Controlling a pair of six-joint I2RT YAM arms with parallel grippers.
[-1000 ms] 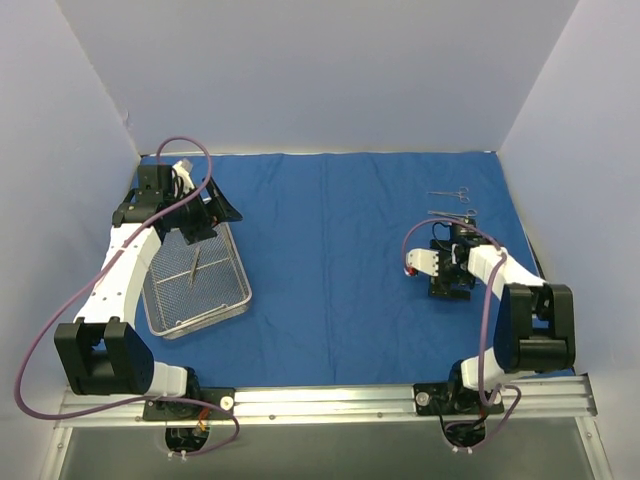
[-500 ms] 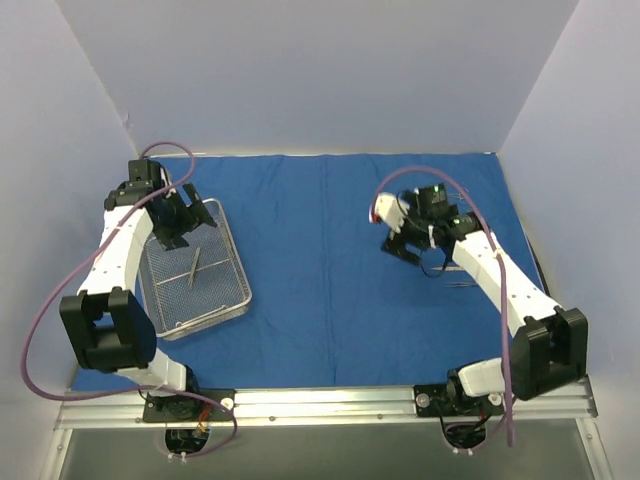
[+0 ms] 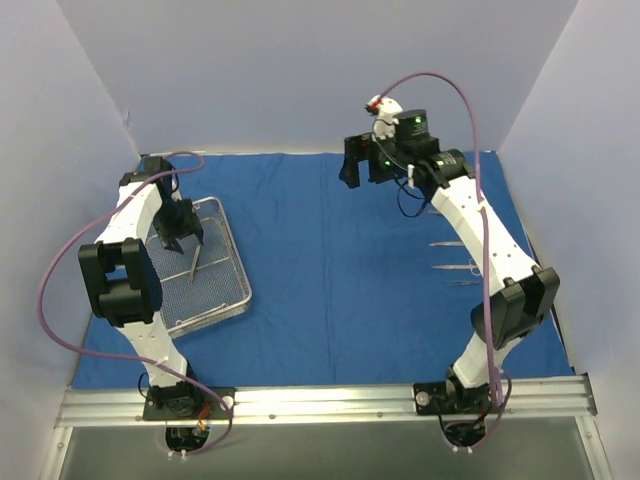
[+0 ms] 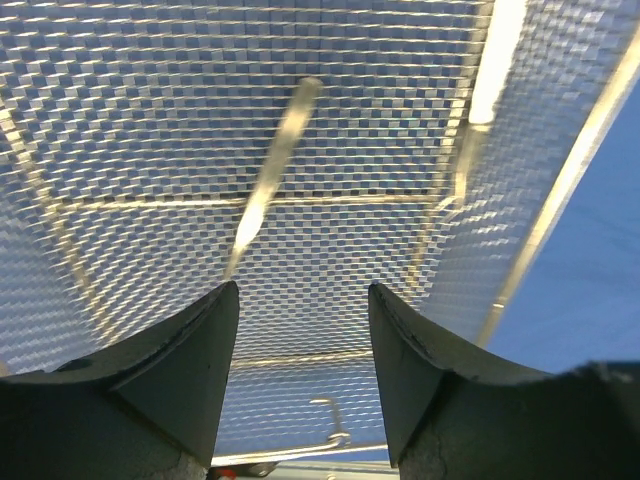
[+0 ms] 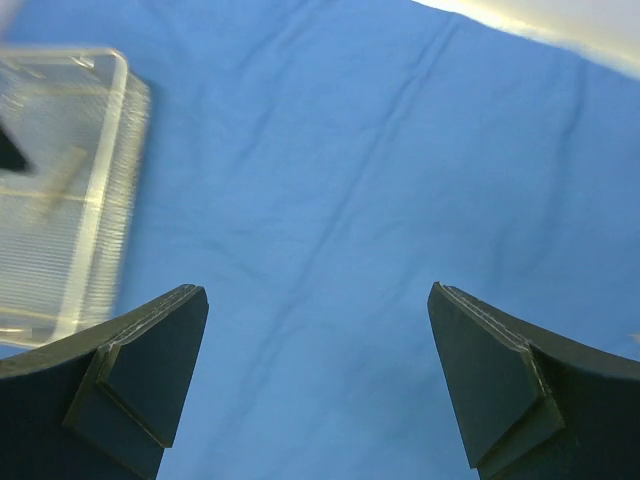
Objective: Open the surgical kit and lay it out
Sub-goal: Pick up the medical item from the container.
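The royal-blue cloth (image 3: 330,260) lies spread flat over the table. The silver wire-mesh tray (image 3: 232,262) stands on its left part and holds two thin instruments (image 3: 193,262). My left gripper (image 3: 178,228) hangs open and empty over the tray's far end. In the left wrist view it (image 4: 303,292) looks down on the mesh (image 4: 130,120) and those instruments (image 4: 270,175) ahead. My right gripper (image 3: 363,162) is open and empty, raised over the far middle of the cloth (image 5: 350,170). At least four instruments (image 3: 455,267) lie in a row at the right.
White walls enclose the table on the left, back and right. The tray (image 5: 60,190) shows blurred at the left of the right wrist view. The right arm (image 3: 480,240) reaches above the laid-out instruments. A metal rail (image 3: 320,400) runs along the near edge.
My right arm has swung up from the right side of the cloth to its far middle. My left gripper has shifted in over the tray's far end. Instruments now lie uncovered at the right.
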